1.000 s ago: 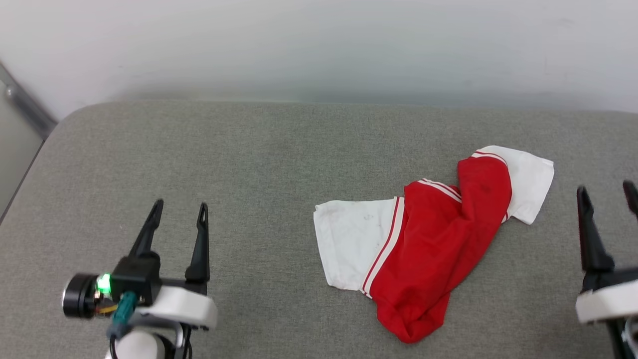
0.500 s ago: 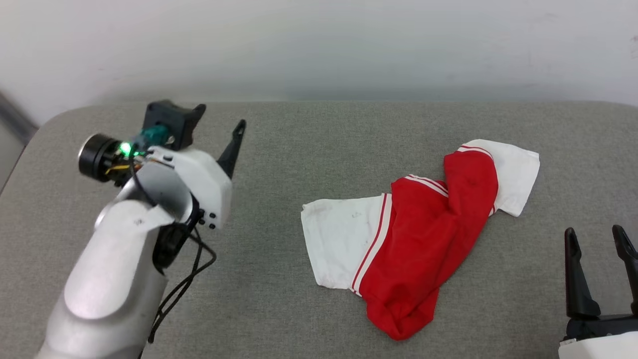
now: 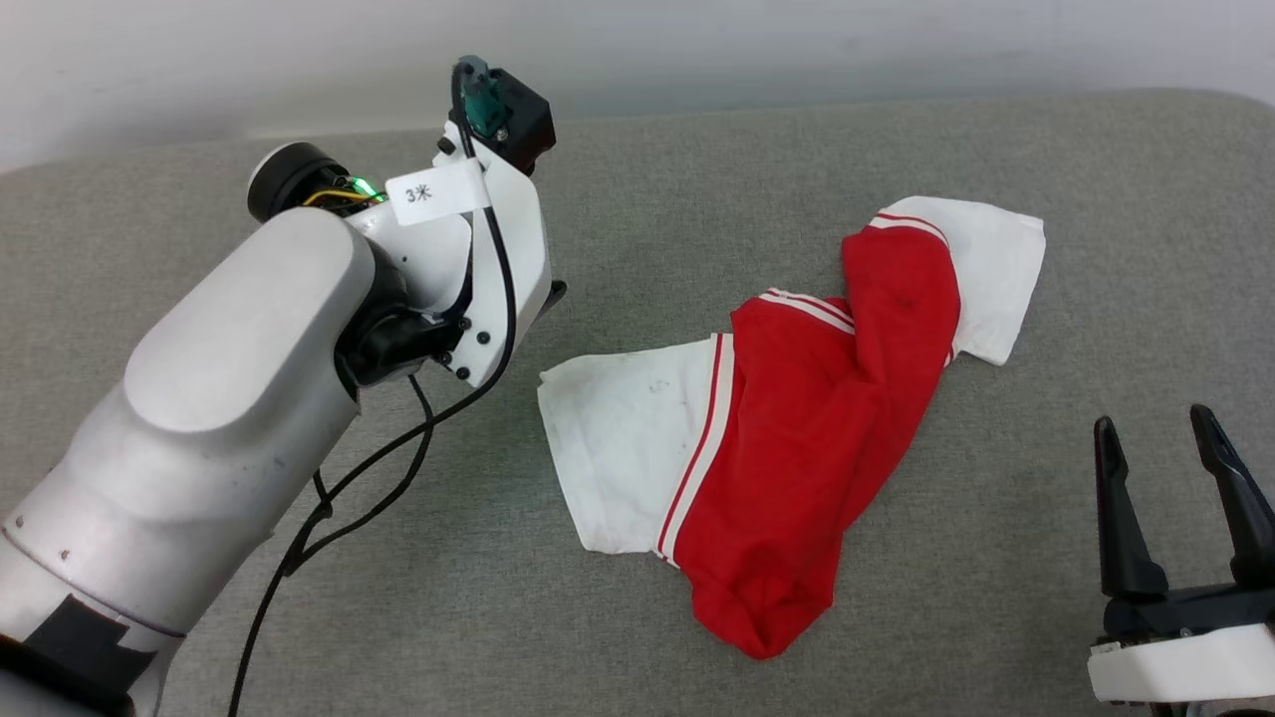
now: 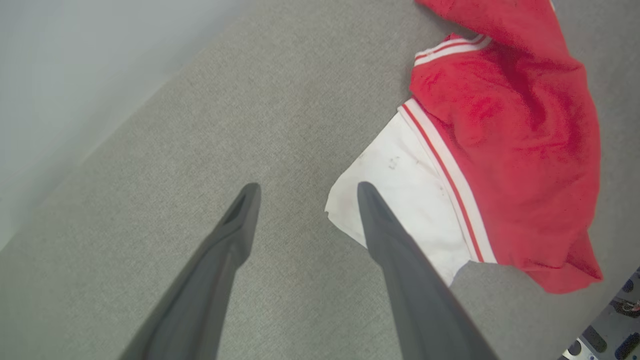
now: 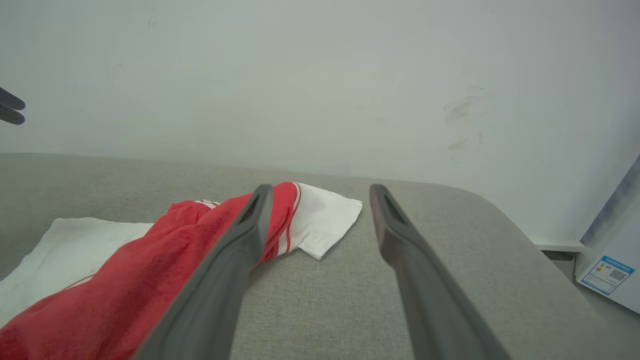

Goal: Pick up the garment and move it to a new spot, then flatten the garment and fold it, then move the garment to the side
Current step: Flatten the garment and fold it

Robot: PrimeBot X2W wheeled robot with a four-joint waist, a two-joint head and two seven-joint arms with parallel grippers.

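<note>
Head view: the left forearm [image 3: 239,398] reaches out over the grey cushion [image 3: 1096,219], its wrist tipped down so the fingers aim at the fabric below. The garment [image 3: 797,438] lies crumpled just beyond that wrist and to its right; its red body is bunched in the middle, with a white sleeve at each end. The right gripper [image 3: 1150,418] hangs well apart from the garment's right end, fingers spread and empty, probably kept clear while the other arm works.

Left wrist view: the left gripper [image 4: 307,186] has its fingers spread wide with nothing between them. The near white sleeve [image 4: 400,200] sits just beside the fingertip on the garment's side, its corner passing behind that finger; whether tip and cloth touch, I cannot tell. The pose suits a pinch at the sleeve's edge, a thin loose layer that should lift easily; I read this as the approach for the first pick-up, not yet made.

Right wrist view: the garment lies ahead of the right gripper's fingers and towards the other arm's side; the far white sleeve [image 5: 325,220] shows between the two fingers, beyond their tips, with the pale wall [image 5: 300,75] behind.
</note>
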